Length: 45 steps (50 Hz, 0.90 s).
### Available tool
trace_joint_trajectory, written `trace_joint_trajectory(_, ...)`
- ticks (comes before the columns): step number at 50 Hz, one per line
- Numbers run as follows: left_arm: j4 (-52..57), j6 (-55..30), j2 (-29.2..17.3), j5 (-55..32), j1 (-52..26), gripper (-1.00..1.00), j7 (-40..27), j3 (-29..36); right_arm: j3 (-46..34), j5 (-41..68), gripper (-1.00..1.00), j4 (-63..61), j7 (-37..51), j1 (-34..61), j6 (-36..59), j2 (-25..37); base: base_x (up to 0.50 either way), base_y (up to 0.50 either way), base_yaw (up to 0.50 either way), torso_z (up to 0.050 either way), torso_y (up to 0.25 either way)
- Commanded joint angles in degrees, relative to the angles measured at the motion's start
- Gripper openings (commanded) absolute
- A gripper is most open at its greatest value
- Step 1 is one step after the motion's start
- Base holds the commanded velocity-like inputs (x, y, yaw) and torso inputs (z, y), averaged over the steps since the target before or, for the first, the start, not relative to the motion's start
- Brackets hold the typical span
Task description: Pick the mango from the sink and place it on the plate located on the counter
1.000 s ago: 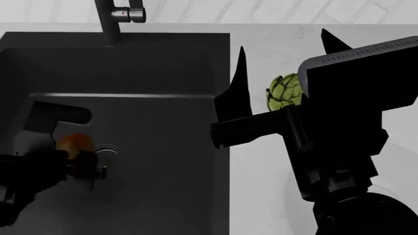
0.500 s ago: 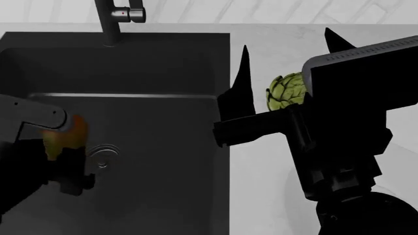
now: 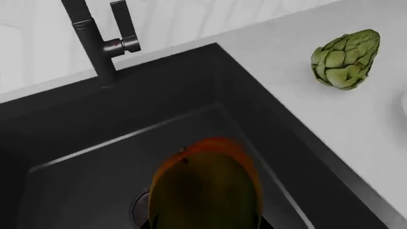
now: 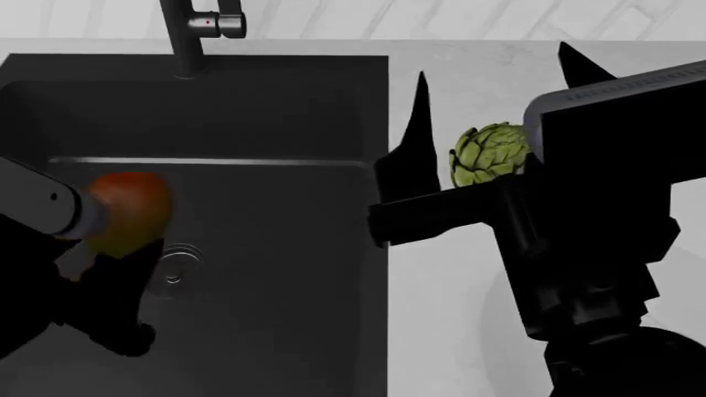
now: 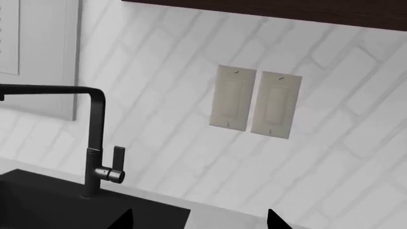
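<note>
The red-orange and yellow-green mango (image 4: 132, 211) is held in my left gripper (image 4: 111, 236), shut on it, above the floor of the black sink (image 4: 276, 107) near the round drain (image 4: 177, 265). In the left wrist view the mango (image 3: 207, 186) fills the space between the jaws of the left gripper (image 3: 207, 225). My right gripper (image 4: 497, 74) is open and empty above the white counter (image 4: 441, 289), right of the sink; it also shows in the right wrist view (image 5: 200, 222). The plate is mostly hidden; a white sliver (image 3: 404, 102) shows at the frame edge.
A green artichoke (image 4: 485, 153) lies on the counter beside the right gripper, also in the left wrist view (image 3: 346, 59). The dark faucet (image 4: 182, 33) stands at the sink's back edge. Tiled wall with two switch plates (image 5: 254, 105) behind.
My left gripper has lifted the mango up off the sink floor and a little to the right. The right arm has drifted slightly right.
</note>
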Motion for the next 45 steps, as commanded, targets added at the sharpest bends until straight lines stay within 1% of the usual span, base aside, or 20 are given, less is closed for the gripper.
trace_joint_trajectory(1, 1.7, 5.13, -4.36, -21.92, -4.13, -1.0, -10.61, 2.48, 1.35, 0.64, 1.0, -0.21, -0.8, -0.08, -0.06, 0.37, 0.0, 0.0, 0.0, 0.0, 0.0)
trace_joint_trajectory(4, 1.2, 6.19, -5.36, -24.56, -6.2, -1.0, -11.4, 3.61, 1.54, 1.06, 1.0, -0.47, -1.07, -0.15, 0.07, 0.56, 0.0, 0.0, 0.0, 0.0, 0.0)
trace_joint_trajectory(9, -2.17, 7.15, -6.31, -29.13, -10.38, -1.0, -9.92, 5.51, 2.39, 2.23, 1.0, -1.36, -1.98, -0.23, 0.54, 1.14, 0.0, 0.0, 0.0, 0.0, 0.0)
trace_joint_trajectory(16, -4.46, 7.44, -7.6, -31.6, -14.56, -1.0, -8.97, 7.0, 6.13, 5.02, 1.0, -3.04, -3.67, 0.02, 2.5, 1.81, 0.0, 0.0, 0.0, 0.0, 0.0)
trace_joint_trajectory(17, -4.45, 7.02, -7.34, -30.79, -13.97, -1.0, -8.09, 6.46, 6.34, 5.21, 1.0, -3.26, -3.86, -0.07, 2.53, 2.03, 0.0, 0.0, 0.0, 0.0, 0.0)
trace_joint_trajectory(18, -5.69, 7.3, -7.53, -31.97, -15.16, -1.0, -7.95, 7.3, 6.81, 5.56, 1.0, -3.48, -4.19, -0.14, 2.59, 2.23, 0.0, 0.0, 0.0, 0.0, 0.0)
trace_joint_trajectory(21, -6.3, 7.25, -7.5, -32.91, -15.3, -1.0, -6.95, 7.88, 7.62, 6.23, 1.0, -4.08, -5.11, -0.57, 2.37, 3.17, 0.0, 0.0, 0.0, 0.0, 0.0)
trace_joint_trajectory(25, -8.39, 8.63, -8.33, -36.6, -19.08, -1.0, -8.16, 11.14, 8.61, 7.33, 1.0, -5.13, -6.48, -1.3, 2.27, 4.4, 0.0, 0.0, 0.0, 0.0, 0.0)
trace_joint_trajectory(30, -9.43, 9.33, -8.31, -37.85, -20.33, -1.0, -7.85, 12.16, 9.16, 8.73, 1.0, -6.29, -8.15, -2.31, 2.01, 5.6, 0.0, 0.0, 0.0, 0.0, 0.0)
trace_joint_trajectory(34, -8.37, 10.21, -8.77, -38.64, -19.65, -1.0, -8.22, 12.31, 10.13, 9.95, 1.0, -6.72, -9.04, -2.68, 2.02, 5.73, 0.0, 0.0, 0.0, 0.0, 0.0)
trace_joint_trajectory(45, -8.44, 11.01, -9.28, -39.34, -19.19, -1.0, -8.27, 12.86, 9.46, 10.4, 1.0, -6.94, -9.3, -3.07, 1.69, 6.07, 0.0, 0.0, 0.0, 0.0, 0.0)
